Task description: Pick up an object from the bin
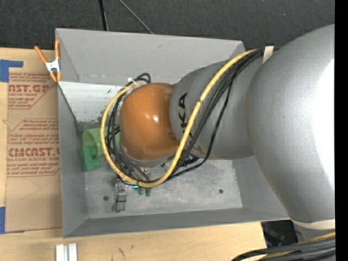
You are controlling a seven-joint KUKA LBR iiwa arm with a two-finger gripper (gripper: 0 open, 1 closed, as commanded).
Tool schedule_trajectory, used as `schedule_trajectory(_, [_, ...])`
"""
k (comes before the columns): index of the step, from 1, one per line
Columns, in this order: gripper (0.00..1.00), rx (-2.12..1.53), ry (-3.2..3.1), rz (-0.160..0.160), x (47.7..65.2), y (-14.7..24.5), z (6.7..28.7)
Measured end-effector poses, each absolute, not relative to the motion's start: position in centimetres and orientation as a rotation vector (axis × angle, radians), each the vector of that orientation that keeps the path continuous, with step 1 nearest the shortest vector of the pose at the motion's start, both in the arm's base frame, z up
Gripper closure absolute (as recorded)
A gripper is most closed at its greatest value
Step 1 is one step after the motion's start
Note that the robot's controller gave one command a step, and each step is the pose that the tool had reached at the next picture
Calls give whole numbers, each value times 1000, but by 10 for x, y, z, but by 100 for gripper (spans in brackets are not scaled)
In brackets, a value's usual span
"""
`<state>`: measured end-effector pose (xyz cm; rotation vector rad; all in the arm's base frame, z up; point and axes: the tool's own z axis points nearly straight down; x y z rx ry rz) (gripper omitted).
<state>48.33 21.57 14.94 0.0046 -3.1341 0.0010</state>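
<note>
The orange wrist cover (144, 121) hangs centre-left in the bin (163, 48) beside a green block (91, 148), probably positioning for a pick. It hides the gripper (130, 185), so I cannot tell whether that is open or closed.

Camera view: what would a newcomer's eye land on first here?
The big grey arm reaching in from the right dominates, with the orange cover on its wrist hanging over the middle of the bin. At the bin's left a green block peeks out from beside that cover. A small dark thing lies on the floor near the front left; what it is cannot be told.
</note>
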Motion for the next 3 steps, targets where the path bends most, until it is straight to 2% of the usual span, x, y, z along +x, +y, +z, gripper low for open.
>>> schedule_trajectory(1, [0, 339, -3119, 4, 520, 156, 68])
schedule_trajectory(2, [100, 343, -3123, -3, 521, 158, 70])
schedule_trajectory(3, [100, 333, -3132, -3, 487, 161, 225])
